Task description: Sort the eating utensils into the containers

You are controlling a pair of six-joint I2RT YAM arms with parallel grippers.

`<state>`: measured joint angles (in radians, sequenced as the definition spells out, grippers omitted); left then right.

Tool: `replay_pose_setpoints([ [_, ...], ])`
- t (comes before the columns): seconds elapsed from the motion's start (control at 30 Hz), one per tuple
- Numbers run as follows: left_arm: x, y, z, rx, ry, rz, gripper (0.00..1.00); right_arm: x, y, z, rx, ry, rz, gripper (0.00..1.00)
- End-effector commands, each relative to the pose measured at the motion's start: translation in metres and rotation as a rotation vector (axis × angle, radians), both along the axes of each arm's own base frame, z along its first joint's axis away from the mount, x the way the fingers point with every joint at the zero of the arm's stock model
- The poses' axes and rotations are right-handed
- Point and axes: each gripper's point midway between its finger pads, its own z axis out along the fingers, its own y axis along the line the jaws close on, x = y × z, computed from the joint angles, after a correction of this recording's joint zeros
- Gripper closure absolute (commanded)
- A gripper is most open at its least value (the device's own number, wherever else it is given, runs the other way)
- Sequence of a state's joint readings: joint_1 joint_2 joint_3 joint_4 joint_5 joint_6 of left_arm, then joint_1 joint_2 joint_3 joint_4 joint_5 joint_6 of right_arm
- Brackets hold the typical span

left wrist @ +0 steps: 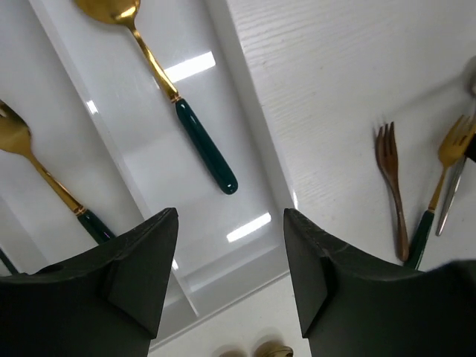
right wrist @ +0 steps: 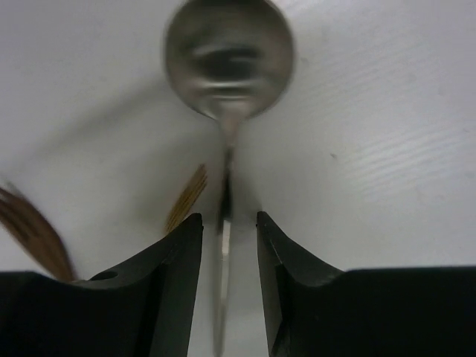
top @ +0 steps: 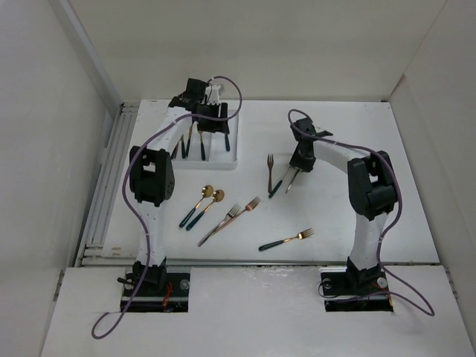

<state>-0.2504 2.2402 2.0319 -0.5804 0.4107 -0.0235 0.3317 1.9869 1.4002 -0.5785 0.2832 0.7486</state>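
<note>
Our left gripper [left wrist: 230, 219] hangs over the white tray [left wrist: 141, 141] at the far left of the counter [top: 335, 223], jaws wide and empty. One compartment holds a gold spoon [left wrist: 204, 149], its neighbour a gold fork [left wrist: 37, 167], so kinds stay apart. Our right gripper [right wrist: 229, 223] straddles the handle of the silver spoon [right wrist: 229, 59], jaws narrowly apart, ready to pinch, we judge.

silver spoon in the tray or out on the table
Out. The silver spoon lies on the table, its handle between the open fingers of the right gripper, apart from the tray.
</note>
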Motion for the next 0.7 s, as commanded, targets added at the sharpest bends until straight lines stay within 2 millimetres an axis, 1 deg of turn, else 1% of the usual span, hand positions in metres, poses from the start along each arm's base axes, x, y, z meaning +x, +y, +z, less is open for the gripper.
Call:
replay_pose_setpoints([
  [0.0,0.003,-0.001,0.069,-0.037,-0.137,-0.021,0.44,0.008,0.008,0.006,-0.012,0.005,0.087,0.59],
  [0.03,0.003,-0.001,0.069,-0.041,-0.133,-0.015,0.44,0.013,0.009,0.007,-0.010,-0.001,0.087,0.59],
  [0.1,0.001,-0.001,0.065,-0.039,-0.124,-0.015,0.44,0.007,0.007,0.000,-0.029,0.047,0.098,0.59],
  [0.13,0.001,-0.001,0.070,-0.041,-0.133,-0.015,0.44,0.007,0.007,0.003,-0.030,0.049,0.098,0.59],
  [0.17,0.001,-0.001,0.070,-0.041,-0.133,-0.015,0.44,0.007,0.007,0.001,-0.033,0.059,0.098,0.61],
  [0.2,0.001,-0.001,0.070,-0.041,-0.133,-0.015,0.44,0.002,0.005,0.000,-0.039,0.080,0.099,0.63],
  [0.23,0.002,0.004,0.076,-0.043,-0.143,-0.006,0.44,0.002,0.005,0.000,-0.039,0.080,0.099,0.67],
  [0.27,0.002,0.004,0.076,-0.043,-0.143,-0.006,0.44,-0.007,0.004,-0.006,-0.040,0.111,0.113,0.69],
  [0.3,0.001,0.004,0.081,-0.046,-0.154,-0.006,0.44,-0.010,0.003,-0.009,-0.043,0.120,0.113,0.73],
  [0.33,0.003,0.009,0.082,-0.045,-0.154,0.004,0.44,-0.015,0.003,-0.009,-0.032,0.130,0.118,0.80],
  [0.37,0.002,0.009,0.086,-0.047,-0.163,0.004,0.44,-0.012,0.006,-0.005,-0.017,0.112,0.122,0.85],
  [0.43,0.000,0.010,0.085,-0.045,-0.154,0.004,0.44,-0.016,0.005,-0.006,-0.017,0.112,0.122,0.97],
  [0.47,0.000,0.010,0.085,-0.045,-0.154,0.004,0.44,-0.012,0.004,-0.002,-0.003,0.095,0.116,1.00],
  [0.5,-0.002,0.008,0.090,-0.051,-0.165,-0.011,0.44,-0.015,0.003,-0.005,-0.005,0.105,0.116,1.00],
  [0.53,-0.002,0.008,0.090,-0.051,-0.166,-0.011,0.44,-0.016,-0.003,-0.004,-0.001,0.104,0.094,1.00],
  [0.57,-0.004,0.007,0.090,-0.058,-0.155,-0.019,0.44,-0.013,-0.004,0.004,-0.003,0.082,0.082,1.00],
  [0.6,-0.004,0.006,0.093,-0.061,-0.168,-0.034,0.42,-0.013,-0.015,0.008,-0.030,0.064,0.044,1.00],
  [0.63,-0.007,0.005,0.097,-0.063,-0.173,-0.050,0.42,-0.015,-0.021,0.013,-0.051,0.048,0.019,1.00],
  [0.67,-0.009,0.004,0.099,-0.065,-0.172,-0.065,0.42,-0.007,-0.023,0.040,-0.042,-0.046,-0.012,1.00],
])
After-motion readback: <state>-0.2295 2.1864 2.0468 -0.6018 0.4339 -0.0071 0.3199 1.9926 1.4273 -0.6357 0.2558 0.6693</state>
